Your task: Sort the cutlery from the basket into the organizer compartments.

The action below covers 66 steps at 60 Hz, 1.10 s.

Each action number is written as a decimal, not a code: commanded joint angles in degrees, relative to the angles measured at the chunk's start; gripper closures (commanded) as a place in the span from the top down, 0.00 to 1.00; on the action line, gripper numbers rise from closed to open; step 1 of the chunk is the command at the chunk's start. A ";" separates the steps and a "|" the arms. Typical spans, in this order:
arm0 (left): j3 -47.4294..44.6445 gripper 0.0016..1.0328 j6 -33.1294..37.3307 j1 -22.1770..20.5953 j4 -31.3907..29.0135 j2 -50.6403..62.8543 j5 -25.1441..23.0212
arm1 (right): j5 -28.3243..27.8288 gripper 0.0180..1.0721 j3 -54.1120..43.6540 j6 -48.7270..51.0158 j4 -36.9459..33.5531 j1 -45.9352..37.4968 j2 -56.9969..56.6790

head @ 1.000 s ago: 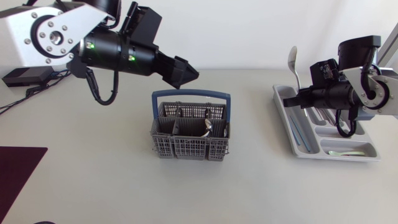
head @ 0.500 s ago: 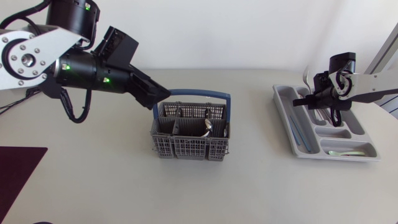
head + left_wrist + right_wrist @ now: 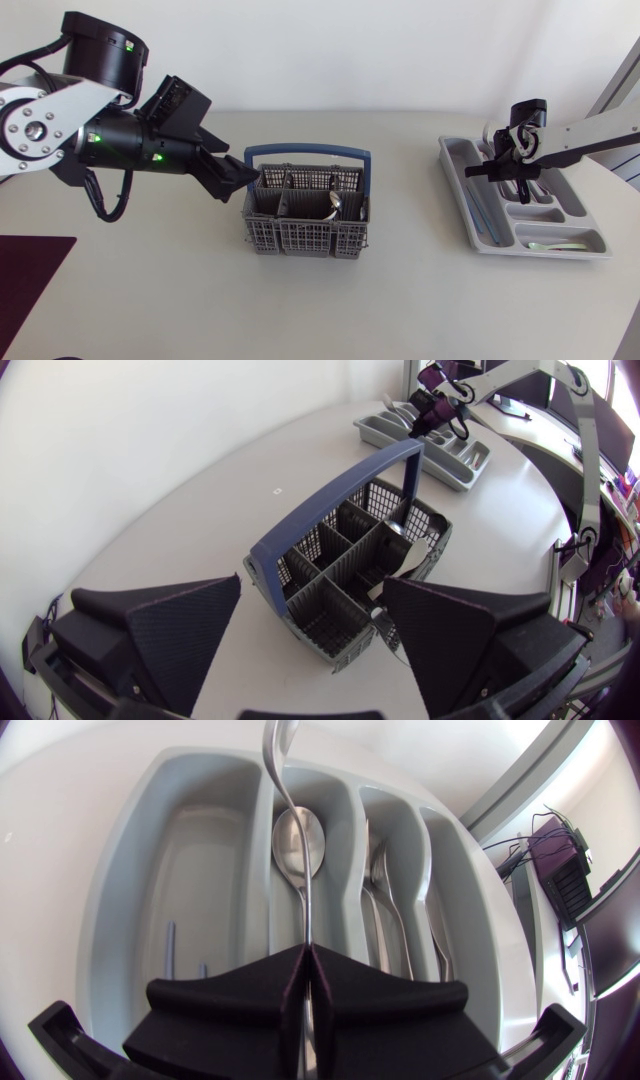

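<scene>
The grey cutlery basket (image 3: 305,215) with a blue handle (image 3: 308,153) stands mid-table, a spoon (image 3: 334,205) in one of its cells. My left gripper (image 3: 237,178) hovers open just beside the basket's left end. In the left wrist view its fingers (image 3: 190,625) stand wide apart with the basket (image 3: 350,565) ahead of them. My right gripper (image 3: 305,952) is shut on a spoon (image 3: 277,765) that sticks out ahead of it, over the grey organizer (image 3: 120,890). Below it a spoon bowl (image 3: 298,845) shows in the second long compartment.
The organizer (image 3: 455,190) lies at the table's right, with cutlery in several long compartments and a spoon (image 3: 545,245) in its near cross compartment. A dark mat (image 3: 25,270) lies at the left front edge.
My left arm came down and drew back left, its gripper now at the basket's left end. My right arm swung the upright spoon down and brought it over the organizer's compartments.
</scene>
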State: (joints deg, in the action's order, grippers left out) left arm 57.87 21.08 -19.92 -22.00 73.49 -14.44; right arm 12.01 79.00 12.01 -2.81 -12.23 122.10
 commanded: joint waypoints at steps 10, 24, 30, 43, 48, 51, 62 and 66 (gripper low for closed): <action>-1.62 0.95 1.42 -0.12 0.03 -1.86 0.20 | 0.21 0.16 2.65 -1.20 -2.55 -0.95 1.82; -1.53 0.95 1.68 -0.47 -1.03 -3.18 0.90 | -1.46 0.45 0.45 -1.20 -3.87 -0.25 -2.48; -1.44 0.95 2.21 -0.29 -1.82 -4.15 1.52 | -1.46 0.49 -1.92 -1.11 -3.78 0.54 -6.88; -2.76 0.95 4.06 -0.47 -3.23 -7.22 2.22 | -3.40 0.50 -7.55 -0.85 -5.54 2.56 -18.74; -4.25 0.95 5.02 -0.91 -3.31 -8.54 2.31 | -4.72 0.50 -10.10 -0.85 -6.86 3.79 -23.14; -5.66 0.95 5.46 -1.52 -3.31 -9.86 2.31 | -5.77 0.50 -11.85 -0.67 -7.30 4.76 -25.78; -10.93 0.95 9.68 -3.81 -2.70 -14.52 2.40 | -9.29 0.53 -17.74 0.12 -10.02 9.59 -35.80; -12.87 0.95 11.70 -3.46 -1.56 -16.45 2.31 | -9.37 0.53 -19.06 0.38 -11.08 11.44 -38.43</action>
State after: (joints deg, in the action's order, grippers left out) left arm 47.79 29.19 -23.44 -24.08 59.44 -12.14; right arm 2.96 62.37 12.03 -12.51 -2.66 87.05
